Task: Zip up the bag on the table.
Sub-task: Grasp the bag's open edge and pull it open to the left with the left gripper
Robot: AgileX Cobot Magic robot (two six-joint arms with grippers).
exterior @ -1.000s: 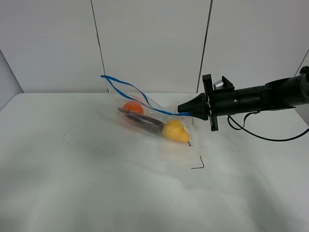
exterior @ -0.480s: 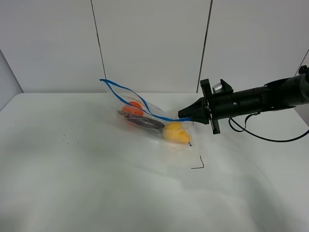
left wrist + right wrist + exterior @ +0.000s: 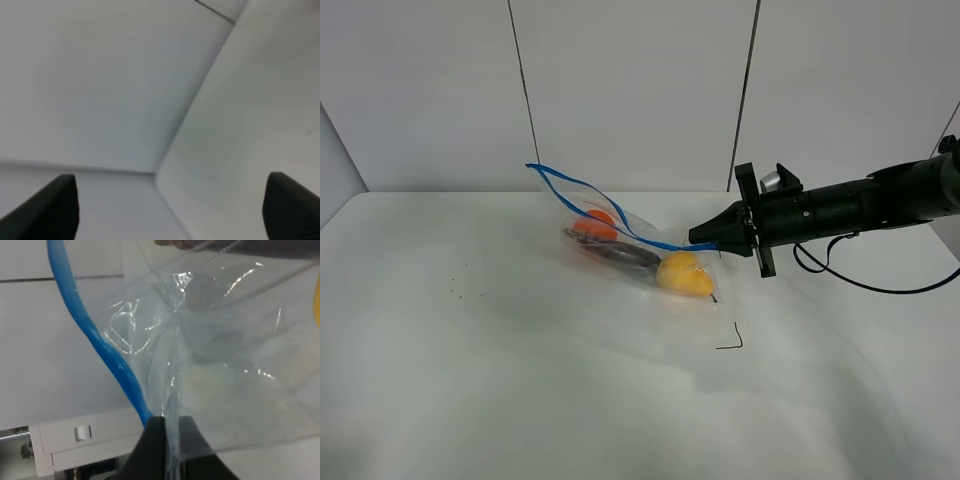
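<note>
1. Desk [image 3: 520,390]: white and matte. A thin black corner mark [image 3: 731,340] lies in front of the bag [image 3: 638,236], near its pear end but apart from it. A few dark specks [image 3: 460,280] lie well apart from the bag, on the side away from the right hand [image 3: 705,236].

2. Bag: clear crinkly plastic, resting on the desk. It contains a yellow pear [image 3: 684,273], a purple eggplant [image 3: 620,256] behind the pear and an orange [image 3: 596,224] farthest back. The blue zipper strip [image 3: 600,203] runs along the raised upper edge. Its two sides stand apart at the far end.

3. Right hand: closed, gripping the bag's edge at the near end of the zipper strip, just above the pear.

4. Left hand [image 3: 170,210]: open, its dark fingertips [image 3: 55,205] spread wide, facing white surfaces.

5. A white panelled wall [image 3: 630,90] stands behind the bag.
</note>
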